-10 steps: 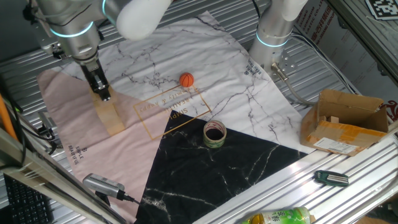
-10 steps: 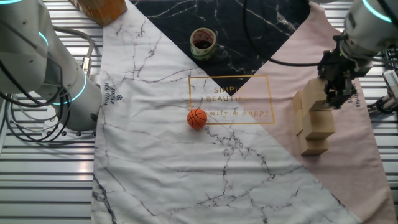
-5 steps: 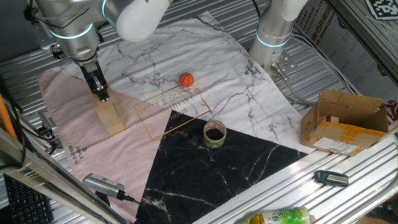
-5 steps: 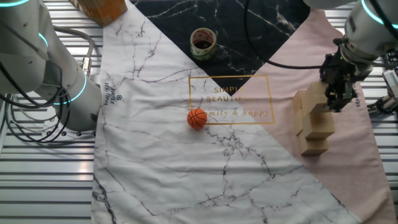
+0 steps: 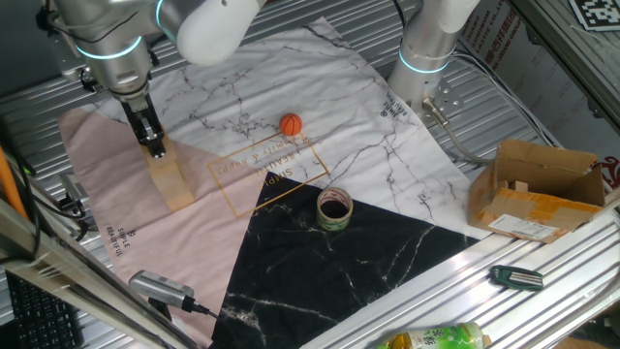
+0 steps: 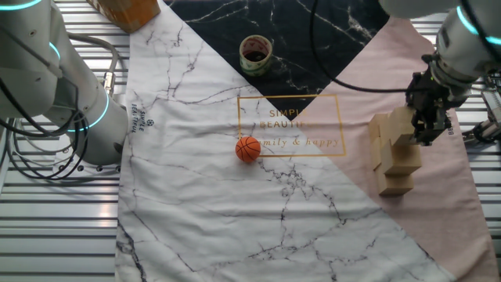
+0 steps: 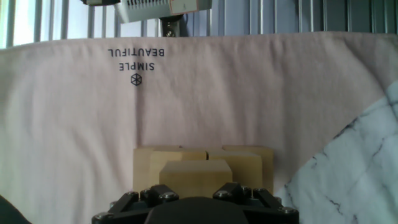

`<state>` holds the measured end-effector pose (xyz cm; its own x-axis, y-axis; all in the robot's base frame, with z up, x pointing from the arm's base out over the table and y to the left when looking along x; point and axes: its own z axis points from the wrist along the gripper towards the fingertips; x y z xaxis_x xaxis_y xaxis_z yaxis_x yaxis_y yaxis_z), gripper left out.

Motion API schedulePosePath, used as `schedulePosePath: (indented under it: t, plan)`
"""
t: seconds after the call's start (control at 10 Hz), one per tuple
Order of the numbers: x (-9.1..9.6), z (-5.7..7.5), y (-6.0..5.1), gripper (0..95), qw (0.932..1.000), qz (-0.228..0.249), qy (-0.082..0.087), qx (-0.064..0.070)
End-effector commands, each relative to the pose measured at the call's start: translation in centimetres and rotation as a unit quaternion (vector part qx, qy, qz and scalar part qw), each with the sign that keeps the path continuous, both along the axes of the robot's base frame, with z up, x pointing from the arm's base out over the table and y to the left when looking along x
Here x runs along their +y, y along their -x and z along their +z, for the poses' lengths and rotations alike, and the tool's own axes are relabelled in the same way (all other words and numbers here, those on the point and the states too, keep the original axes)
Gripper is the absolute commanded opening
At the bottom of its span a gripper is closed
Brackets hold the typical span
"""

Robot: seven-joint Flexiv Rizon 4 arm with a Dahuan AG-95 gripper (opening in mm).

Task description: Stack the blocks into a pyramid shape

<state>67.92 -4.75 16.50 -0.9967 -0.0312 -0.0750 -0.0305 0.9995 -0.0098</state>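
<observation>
Your claw (image 6: 430,130) hangs right over the top of the stacked blocks (image 6: 394,157); whether its fingers are spread or pinching the top cube cannot be told. From the hand view, the top block (image 7: 195,177) sits centred on a row of blocks beneath it. The stack stands on the pink cloth (image 5: 107,199) covering the surface. Well apart lie the orange ball (image 6: 247,149) and the tape roll (image 6: 255,52).
</observation>
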Motion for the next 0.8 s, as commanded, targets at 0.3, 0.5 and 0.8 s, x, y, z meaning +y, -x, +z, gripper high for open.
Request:
schedulePosePath:
  t: [0.3,0.5,0.8]
  plan:
    - [-0.05,-0.27,-0.46,0.0,1.0000,-0.001,0.000,-0.001]
    - [0.02,-0.29,-0.65,0.0,1.0000,-0.003,-0.002,0.000]
    - [-0.05,-0.40,-0.71,0.0,1.0000,-0.004,-0.003,0.002]
